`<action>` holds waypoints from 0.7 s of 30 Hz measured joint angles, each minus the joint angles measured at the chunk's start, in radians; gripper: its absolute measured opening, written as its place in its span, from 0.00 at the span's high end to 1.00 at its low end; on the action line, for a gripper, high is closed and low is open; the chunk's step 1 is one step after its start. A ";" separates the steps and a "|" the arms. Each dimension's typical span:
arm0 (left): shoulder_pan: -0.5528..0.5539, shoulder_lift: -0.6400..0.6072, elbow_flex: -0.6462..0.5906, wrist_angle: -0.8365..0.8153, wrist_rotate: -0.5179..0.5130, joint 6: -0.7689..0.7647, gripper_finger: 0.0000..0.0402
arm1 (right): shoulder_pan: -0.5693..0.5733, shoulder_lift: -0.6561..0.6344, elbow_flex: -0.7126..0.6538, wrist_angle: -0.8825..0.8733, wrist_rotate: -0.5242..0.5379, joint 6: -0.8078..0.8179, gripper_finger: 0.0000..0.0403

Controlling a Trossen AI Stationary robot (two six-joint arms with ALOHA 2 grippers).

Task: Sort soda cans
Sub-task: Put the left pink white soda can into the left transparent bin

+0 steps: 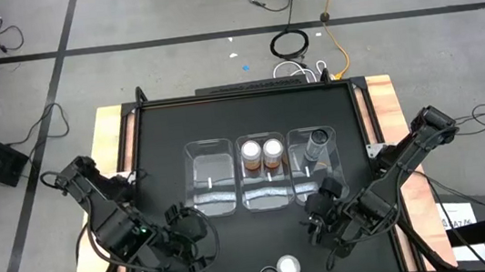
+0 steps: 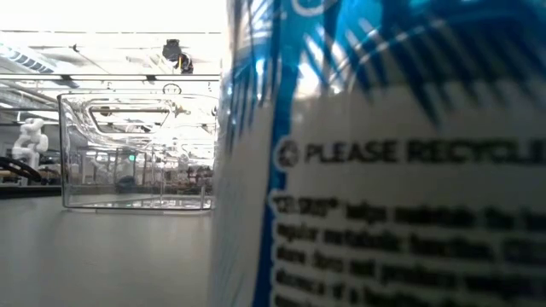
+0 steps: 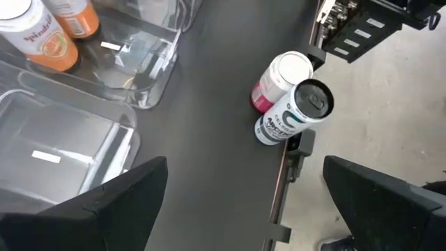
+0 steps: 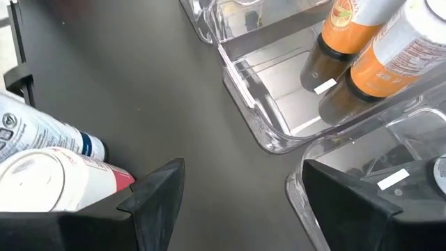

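We see two arms built of dark, near-black segments, blocky at the joints and slim along the links. The left arm (image 1: 93, 194) carries looping black cables around its wrist, with a small green light just behind the fingers. The right arm (image 1: 409, 154) shows the same matte black housings. Each gripper ends in two broad, flat, wedge-shaped black fingers (image 3: 118, 202), matte and unmarked; the right arm's fingers (image 4: 355, 202) look alike.

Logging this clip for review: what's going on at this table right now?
A two-arm robot is sorting soda cans into three clear bins. Two orange cans stand in the middle bin, one dark can in the right bin; the left bin is empty. Both the left gripper and right gripper hover with jaws open, holding nothing. A pink can and a white-blue can wait at the near edge.
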 joint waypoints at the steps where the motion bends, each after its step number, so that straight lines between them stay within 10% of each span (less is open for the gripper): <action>1: 0.000 0.000 0.000 0.000 0.000 -0.002 0.02 | 0.000 0.000 0.000 0.000 0.001 0.009 0.30; 14: 0.035 0.000 0.000 0.046 0.024 -0.023 0.02 | 0.000 0.000 0.000 -0.001 0.002 0.094 0.30; 21: 0.019 -0.002 -0.031 -0.258 0.102 -0.230 0.02 | 0.000 0.000 0.000 -0.003 0.012 0.093 0.30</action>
